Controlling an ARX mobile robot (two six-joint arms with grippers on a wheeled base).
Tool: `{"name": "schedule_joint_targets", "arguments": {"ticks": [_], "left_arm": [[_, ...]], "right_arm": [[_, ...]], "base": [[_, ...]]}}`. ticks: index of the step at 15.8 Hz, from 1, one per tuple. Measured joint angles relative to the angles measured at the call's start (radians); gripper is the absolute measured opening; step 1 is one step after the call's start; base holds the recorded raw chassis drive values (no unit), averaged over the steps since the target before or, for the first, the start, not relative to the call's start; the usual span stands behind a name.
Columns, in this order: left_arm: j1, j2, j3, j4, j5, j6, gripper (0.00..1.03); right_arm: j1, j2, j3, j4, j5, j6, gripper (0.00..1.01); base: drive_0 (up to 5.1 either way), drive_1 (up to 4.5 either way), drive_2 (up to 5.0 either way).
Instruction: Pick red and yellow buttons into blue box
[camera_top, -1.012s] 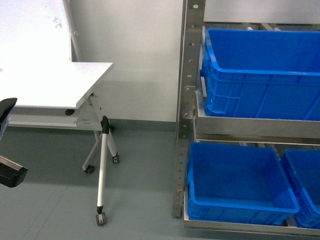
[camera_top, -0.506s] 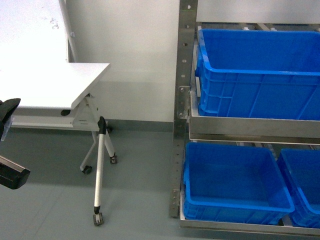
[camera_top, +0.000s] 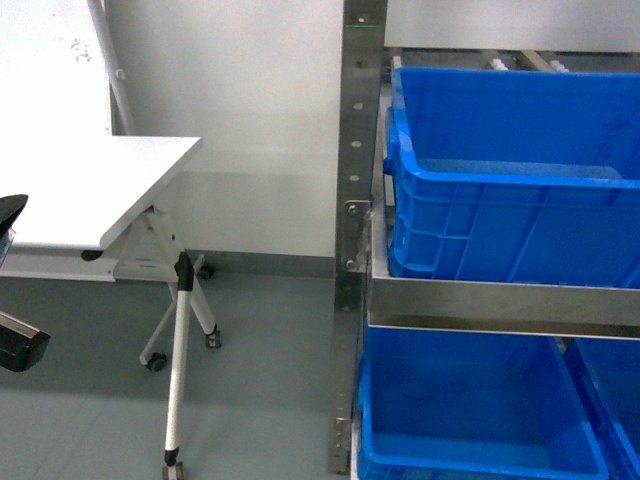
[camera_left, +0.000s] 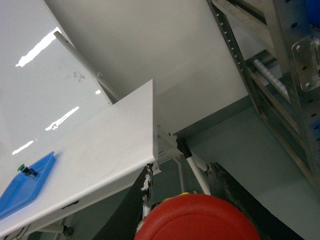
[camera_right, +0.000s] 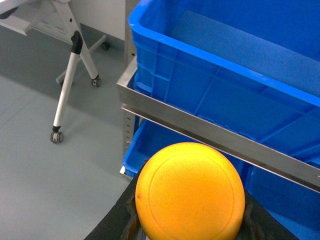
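- Head view: steel rack upright (camera_top: 352, 240) runs top to bottom just right of centre; open grey floor (camera_top: 260, 380) from 6 to 9 o'clock between it and the white table (camera_top: 90, 190).
- Table leg w/ castors (camera_top: 178, 370) slants down at 7 o'clock, well apart from the rack.
- Blue box (camera_top: 510, 180) sits on the upper shelf at 2-3 o'clock, thick rolled rim, ribbed wall, open top; its steel shelf rail (camera_top: 500, 305) runs just below. More blue crates (camera_top: 470, 420) underneath at 5 o'clock.
- L gripper (camera_top: 12, 280): only dark bits at the 9 o'clock edge of head view. L wrist cam: red button (camera_left: 197, 217) fills 6 o'clock, glossy red dome, sliver of yellow at its top edge; clenched round it, body hidden.
- Same cam: table edge cuts diagonally, shallow blue tray (camera_left: 25, 185) at 8 o'clock w/ green-capped button (camera_left: 22, 169) at its corner.
- R gripper (camera_right: 190, 225): black jaws hug the yellow button (camera_right: 190, 192), smooth orange-yellow dome w/ faint ring, at 6 o'clock, out in front of the box rim (camera_right: 210, 55) and rail.
- Floor (camera_right: 55, 165) is open at 8-9 o'clock there.
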Motion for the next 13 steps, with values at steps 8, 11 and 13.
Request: {"name": "schedule_joint_targets", "arguments": {"ticks": [8,11,13], "left_arm": [[-0.004,0.001,0.000,-0.002,0.001,0.000,0.29],[-0.005,0.000,0.000,0.003,0.001,0.000,0.29],[-0.004,0.002,0.000,0.001,0.001,0.000,0.29]], "right_arm": [[0.000,0.000,0.000,-0.005,0.002,0.000,0.30],[0.000,0.000,0.000,-0.003,0.002,0.000,0.30],[0.000,0.001,0.000,-0.006,0.002,0.000,0.30]], "base": [[4.6,-0.33,-3.9],[4.5,-0.73,-3.5],[4.9,-1.73,-2.7]]}}
